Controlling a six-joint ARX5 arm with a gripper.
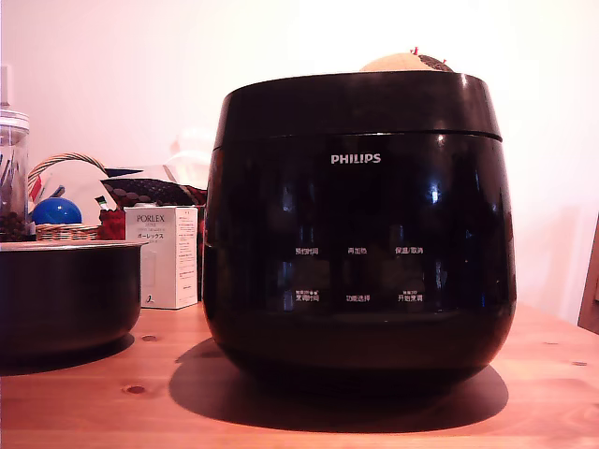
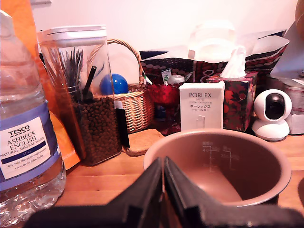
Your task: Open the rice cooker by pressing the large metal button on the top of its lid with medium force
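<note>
The rice cooker [image 1: 358,229], glossy black with a white PHILIPS logo, fills the middle of the exterior view on the wooden table. Its lid [image 1: 356,105] sits down on the body along a thin seam. The lid's top face and its metal button are hidden from this low angle. My gripper [image 2: 164,165] appears only in the wrist view, its two black fingers pressed together with nothing between them. It hovers near the rim of an empty inner pot [image 2: 218,166]. The cooker itself does not appear in the wrist view.
The low dark pot [image 1: 65,299] stands at the exterior view's left, with a white PORLEX box [image 1: 164,257] and a wicker basket [image 1: 65,201] behind it. The wrist view shows a water bottle [image 2: 26,142], a clear canister [image 2: 88,95], a tissue box [image 2: 237,97] and a small white camera [image 2: 271,114].
</note>
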